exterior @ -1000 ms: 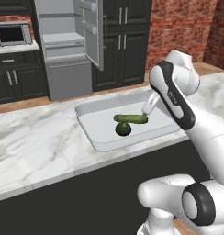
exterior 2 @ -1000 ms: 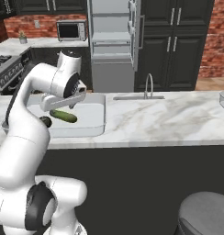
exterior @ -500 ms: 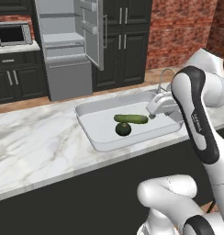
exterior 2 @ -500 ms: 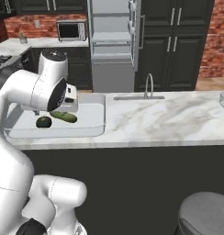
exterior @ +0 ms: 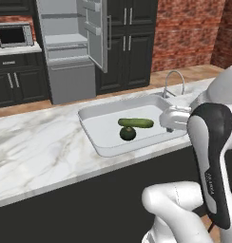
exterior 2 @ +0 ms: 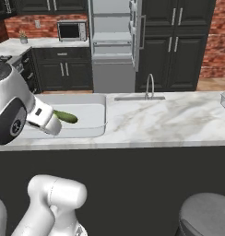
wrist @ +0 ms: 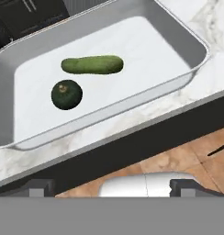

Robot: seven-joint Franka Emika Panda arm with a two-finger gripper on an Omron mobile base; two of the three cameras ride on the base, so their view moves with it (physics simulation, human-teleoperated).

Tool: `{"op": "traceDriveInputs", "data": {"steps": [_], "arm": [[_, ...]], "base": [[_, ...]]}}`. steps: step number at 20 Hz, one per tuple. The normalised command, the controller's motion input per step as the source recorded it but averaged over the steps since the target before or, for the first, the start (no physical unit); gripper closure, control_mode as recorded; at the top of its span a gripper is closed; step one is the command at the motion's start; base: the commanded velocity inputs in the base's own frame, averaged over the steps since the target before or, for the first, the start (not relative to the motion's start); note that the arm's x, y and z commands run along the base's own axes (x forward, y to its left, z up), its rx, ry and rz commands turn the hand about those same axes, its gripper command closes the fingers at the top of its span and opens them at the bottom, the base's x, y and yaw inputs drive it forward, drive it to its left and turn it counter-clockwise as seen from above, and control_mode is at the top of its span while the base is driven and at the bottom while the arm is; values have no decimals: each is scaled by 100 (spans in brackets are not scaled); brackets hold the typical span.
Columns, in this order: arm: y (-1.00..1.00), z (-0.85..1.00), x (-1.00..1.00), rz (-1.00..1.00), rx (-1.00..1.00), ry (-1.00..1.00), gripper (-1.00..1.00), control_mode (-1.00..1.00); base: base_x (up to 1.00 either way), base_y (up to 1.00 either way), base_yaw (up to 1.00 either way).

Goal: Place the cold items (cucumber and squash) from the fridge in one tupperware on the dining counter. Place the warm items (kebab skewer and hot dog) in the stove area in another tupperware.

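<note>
A dark-cabinet kitchen with brick walls sits behind a marble counter [exterior: 37, 152]; the fridge [exterior: 72, 52] at 12 o'clock has its door swung open, a microwave [exterior: 13, 34] at 10 o'clock. On the counter lies a shallow grey tupperware [exterior: 94, 142], beside the faucet [exterior: 172, 80] at its 3 o'clock. Inside it the cucumber [exterior: 136, 123] lies flat, with the round dark squash [exterior: 128, 134] just beside it at 7 o'clock, apart. The gripper [wrist: 111, 187] hangs off the counter's near edge, jaws spread wide, holding nothing; its fingertips [wrist: 36, 187] frame the floor below. In the right base view, the cucumber [exterior 2: 66, 116] pokes out from behind the arm.
</note>
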Motion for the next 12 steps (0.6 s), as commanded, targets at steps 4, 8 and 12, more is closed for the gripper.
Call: {"op": "traceDriveInputs", "data": {"steps": [4,8,12], "arm": [[-16,20,-69,-34,0,0,-100,-100],[-21,11,-77,-14,0,0,-100,-100],[-12,0,-50,-2,0,8,-100,-100]], "base": [[0,0,0],[0,0,0],[0,0,0]]}}
